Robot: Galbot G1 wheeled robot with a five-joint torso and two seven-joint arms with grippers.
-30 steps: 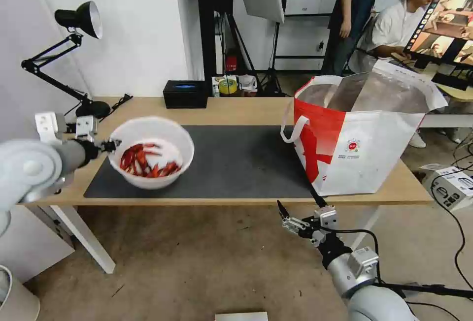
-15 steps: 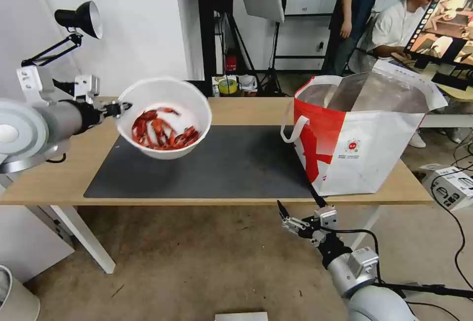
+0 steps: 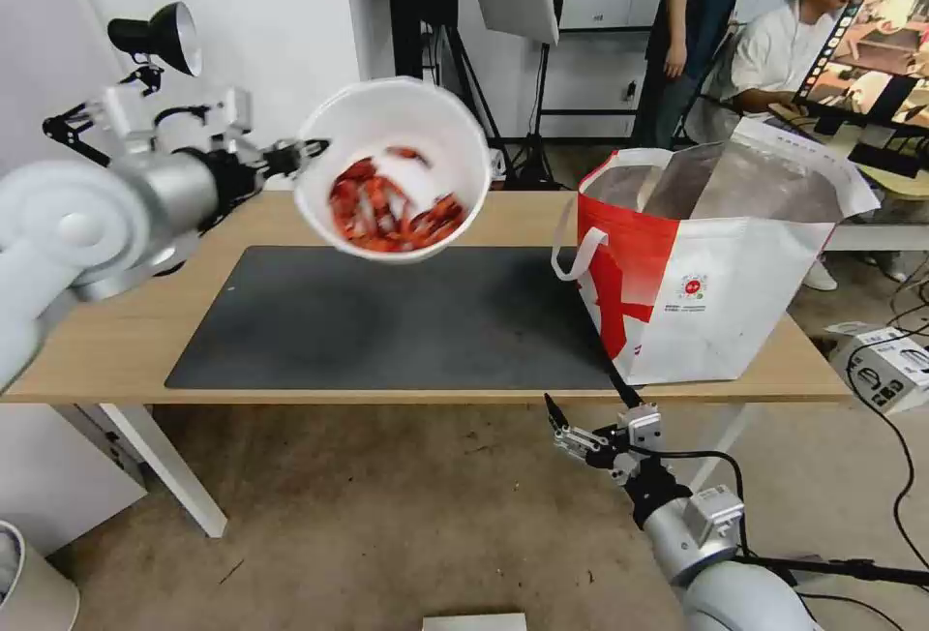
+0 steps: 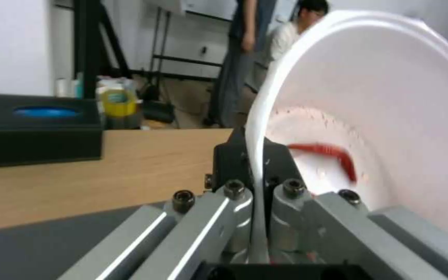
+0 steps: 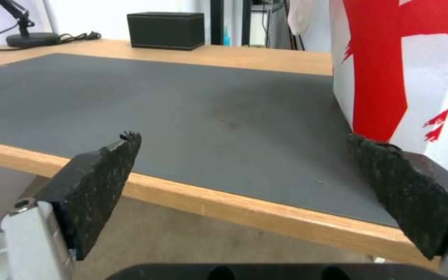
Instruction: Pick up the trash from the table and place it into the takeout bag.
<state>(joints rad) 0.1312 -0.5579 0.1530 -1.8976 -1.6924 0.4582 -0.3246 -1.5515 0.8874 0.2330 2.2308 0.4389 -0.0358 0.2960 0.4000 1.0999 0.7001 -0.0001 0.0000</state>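
A white round bowl (image 3: 392, 166) of red crayfish shells, part of the trash, hangs tilted in the air above the back of the dark grey mat (image 3: 406, 321). My left gripper (image 3: 308, 147) is shut on the bowl's rim; the left wrist view shows the rim (image 4: 258, 163) pinched between the fingers. The takeout bag (image 3: 716, 263), white and red with silver lining, stands open on the table's (image 3: 116, 350) right end. My right gripper (image 3: 585, 404) waits open below the table's front edge, close to the bag's near corner (image 5: 390, 77).
A black box (image 3: 366, 184) sits at the back of the table, hidden behind the bowl in the head view. A black desk lamp (image 3: 155, 36) stands at the back left. A white box (image 3: 885, 365) and cables lie on the floor at right.
My left gripper has carried the bowl up and to the right, from low over the mat's left end to high above its back middle, and the bowl now tilts more. The right arm is still.
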